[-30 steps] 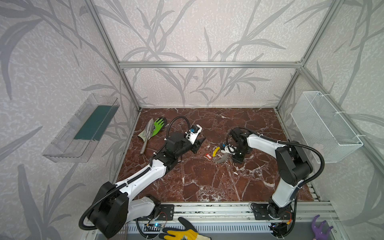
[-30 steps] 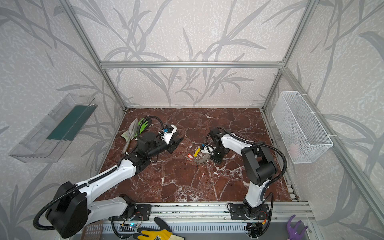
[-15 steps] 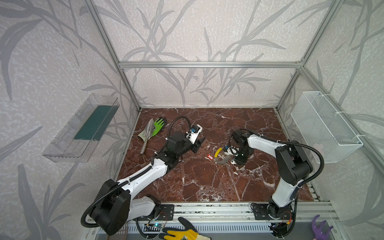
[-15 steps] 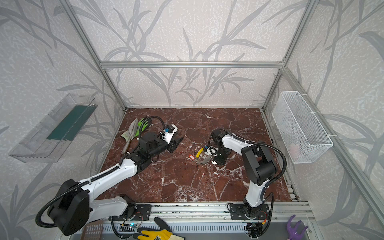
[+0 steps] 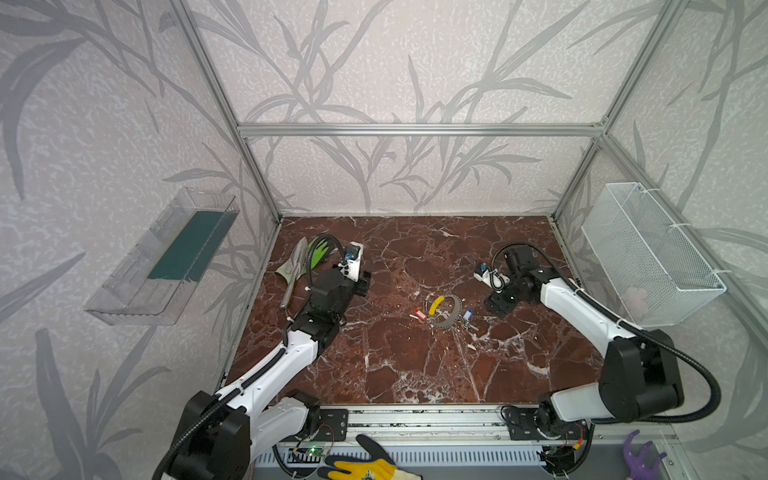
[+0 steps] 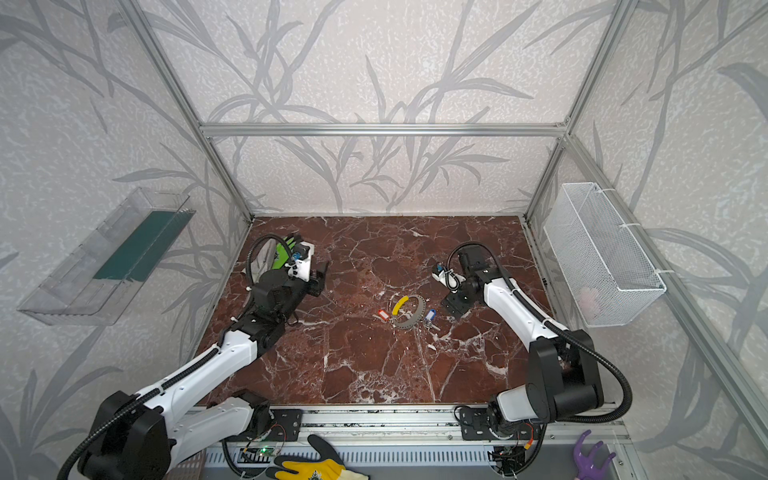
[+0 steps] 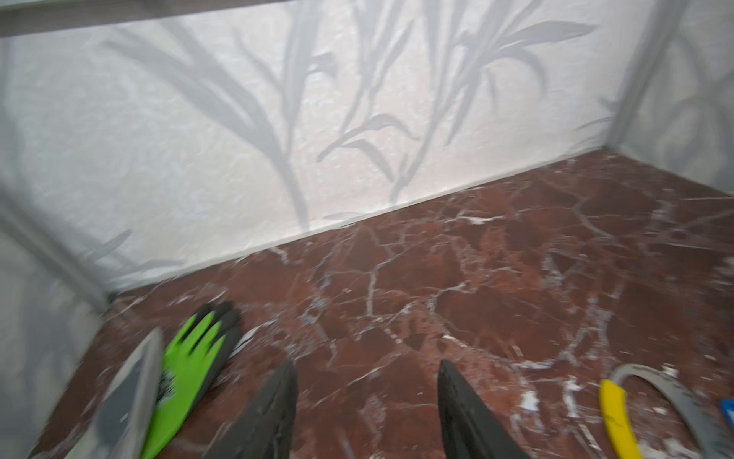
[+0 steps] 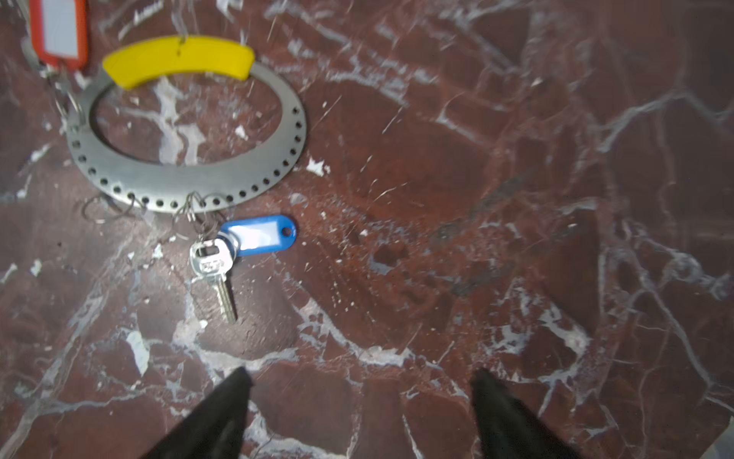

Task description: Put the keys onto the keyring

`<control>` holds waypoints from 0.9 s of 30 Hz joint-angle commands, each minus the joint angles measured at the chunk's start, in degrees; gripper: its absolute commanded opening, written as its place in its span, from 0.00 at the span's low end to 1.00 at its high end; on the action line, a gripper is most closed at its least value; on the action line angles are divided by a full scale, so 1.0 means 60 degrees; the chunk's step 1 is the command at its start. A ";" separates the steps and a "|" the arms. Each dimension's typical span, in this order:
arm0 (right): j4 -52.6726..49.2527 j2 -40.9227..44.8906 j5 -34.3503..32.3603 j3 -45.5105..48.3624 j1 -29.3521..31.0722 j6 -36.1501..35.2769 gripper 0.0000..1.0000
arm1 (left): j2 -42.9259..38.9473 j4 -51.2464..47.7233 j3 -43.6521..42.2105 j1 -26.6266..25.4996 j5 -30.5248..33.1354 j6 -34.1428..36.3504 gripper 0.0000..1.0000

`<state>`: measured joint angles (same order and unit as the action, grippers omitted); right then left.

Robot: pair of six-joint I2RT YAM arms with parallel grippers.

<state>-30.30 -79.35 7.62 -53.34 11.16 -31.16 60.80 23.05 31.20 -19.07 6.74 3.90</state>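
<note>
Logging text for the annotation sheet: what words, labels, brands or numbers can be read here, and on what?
Nothing is legible in any view.
Stamp on the head of the silver key: too blurred.
White inserts in the blue tag and red tag: no writing shows.
Print on the green glove: blurred.
Emblem on the yellow glove: too small.

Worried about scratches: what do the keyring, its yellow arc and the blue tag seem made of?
Keyring: apparently brushed metal, dull grey sheen, row of drilled holes. Yellow arc: probably matte plastic, opaque even colour. Blue tag: likely glossy plastic with a pale label window.
</note>
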 commanded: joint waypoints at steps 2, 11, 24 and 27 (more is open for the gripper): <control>0.4723 0.1393 0.0517 0.2163 -0.0801 0.2400 0.99 | -0.0232 0.0441 -0.0896 0.1086 0.2274 -0.0584 0.64; 1.3816 0.0326 0.0042 0.6199 -0.1929 0.4895 0.99 | 0.2390 0.3800 -0.1932 0.2212 0.2591 -0.0488 0.72; 1.5278 -0.2052 0.2048 0.5633 -0.2050 0.4734 0.99 | 0.4699 0.5355 -0.1798 0.2723 0.1281 -0.0636 0.99; 1.5056 -0.1978 0.1861 0.5542 -0.1977 0.4665 0.99 | 0.5023 0.6331 -0.2008 0.2700 0.1568 -0.0541 0.99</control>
<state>59.99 -91.88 17.15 -19.29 -1.10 -2.22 90.21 56.95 18.92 -3.18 15.31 1.58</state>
